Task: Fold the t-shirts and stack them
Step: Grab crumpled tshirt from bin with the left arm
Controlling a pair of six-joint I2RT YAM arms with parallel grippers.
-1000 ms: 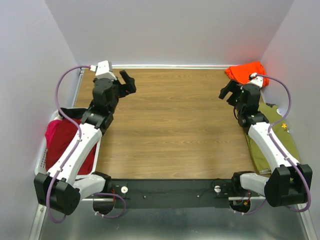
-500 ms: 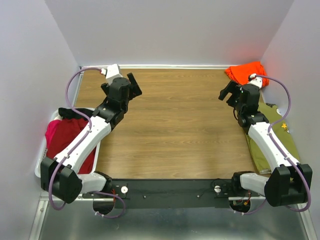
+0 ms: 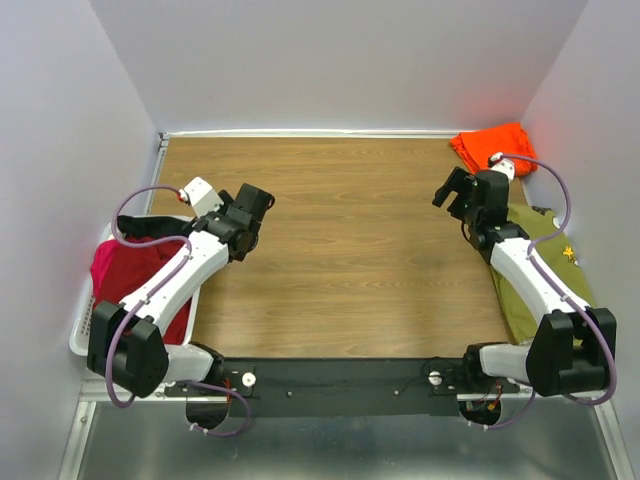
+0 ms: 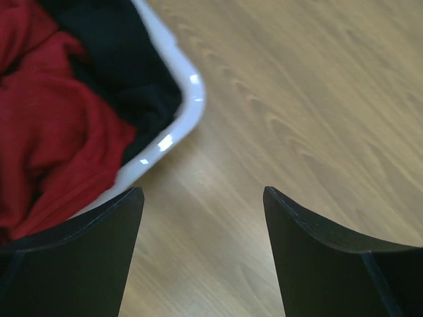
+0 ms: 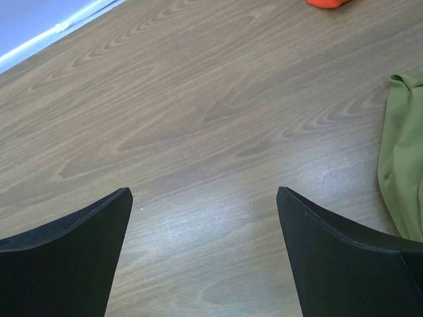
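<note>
Top view, step in hand: I judge this to be the fetching stage. No shirt is laid out for folding on the tabletop [image 3: 350, 240], and neither arm carries cloth.
Top view, left claw [image 3: 258, 203]: over the tabletop's left edge, just beside the white basket [image 3: 80, 325].
Top view, dark red t-shirt [image 3: 125, 275]: bundled in the basket off the left edge, with a black cloth [image 3: 140, 225] at the basket's far end.
Top view, right claw [image 3: 455, 190]: near the right edge, spread wide and empty.
Top view, orange t-shirt [image 3: 490, 145]: folded in the far right corner.
Top view, olive green t-shirt [image 3: 548, 235]: along the right edge, partly under the right arm.
Left wrist view, claw: fingers well apart with bare wood between them. The basket rim [image 4: 192, 99] and the red cloth [image 4: 53, 132] lie to one side.
Right wrist view, claw: wide, with only wood between the fingers. The olive cloth [image 5: 403, 152] is at the side and the orange cloth [image 5: 328, 2] is just visible at the top.
Next move, my judgement: the left claw must cross the basket rim, descend onto the red cloth and close on a fold. The cloth is bunched, so it may catch the black cloth as well.
Surface: wood-grain laminate with a pale strip along the far edge.
Room: plain pale walls [image 3: 340, 60] enclose the tabletop on three sides.
</note>
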